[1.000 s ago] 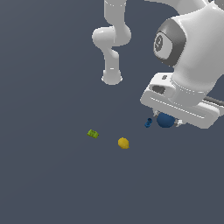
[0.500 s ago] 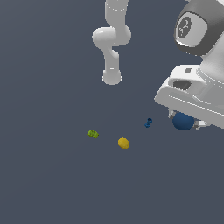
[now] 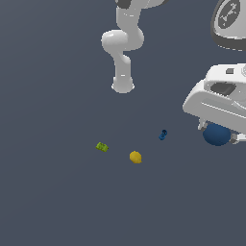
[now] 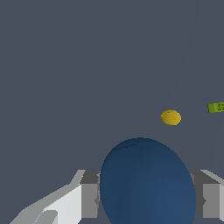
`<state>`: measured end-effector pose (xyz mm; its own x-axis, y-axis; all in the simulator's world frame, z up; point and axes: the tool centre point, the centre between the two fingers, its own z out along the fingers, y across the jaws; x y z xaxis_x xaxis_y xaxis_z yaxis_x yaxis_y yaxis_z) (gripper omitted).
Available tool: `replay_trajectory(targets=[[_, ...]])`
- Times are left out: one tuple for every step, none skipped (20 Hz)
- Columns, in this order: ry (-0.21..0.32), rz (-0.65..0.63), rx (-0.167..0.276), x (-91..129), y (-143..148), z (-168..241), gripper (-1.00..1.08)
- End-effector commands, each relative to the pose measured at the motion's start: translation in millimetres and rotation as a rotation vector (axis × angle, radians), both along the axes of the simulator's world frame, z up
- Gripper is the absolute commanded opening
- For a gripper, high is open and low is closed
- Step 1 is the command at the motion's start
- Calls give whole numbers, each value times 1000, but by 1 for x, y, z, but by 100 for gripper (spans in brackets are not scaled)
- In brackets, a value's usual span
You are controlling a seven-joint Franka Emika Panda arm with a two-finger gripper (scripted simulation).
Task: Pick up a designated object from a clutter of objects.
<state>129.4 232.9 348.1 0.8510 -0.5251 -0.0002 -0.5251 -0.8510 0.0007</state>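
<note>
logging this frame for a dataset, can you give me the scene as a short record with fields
setting: simulator render, plain dark grey floor
arm: one white Franka Panda
gripper: gripper shut on the navy ball
held object: navy ball, between the fingers, lifted off the floor
on the floor: yellow ball, lime-green block, small blue piece
spacing: the three floor items lie apart, none touching
order in the exterior view, left to right: green block, yellow ball, blue piece, held ball
wrist view shows: navy ball, yellow ball, green block; blue piece out of frame
</note>
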Motion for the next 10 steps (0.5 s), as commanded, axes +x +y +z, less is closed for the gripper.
replay_trajectory(targets=[[-1, 0, 0, 3, 3, 4, -100], [-1, 0, 0, 4, 3, 5, -100], [-1, 0, 0, 5, 4, 6, -100], [-1, 0, 0, 6, 5, 7, -100], [-1, 0, 0, 6, 5, 8, -100], [-1, 0, 0, 7, 5, 8, -100], [-1, 0, 0, 7, 6, 9, -100], [-1, 0, 0, 7, 6, 9, -100], [-1, 0, 0, 8, 6, 9, -100], [-1, 0, 0, 8, 6, 9, -100]])
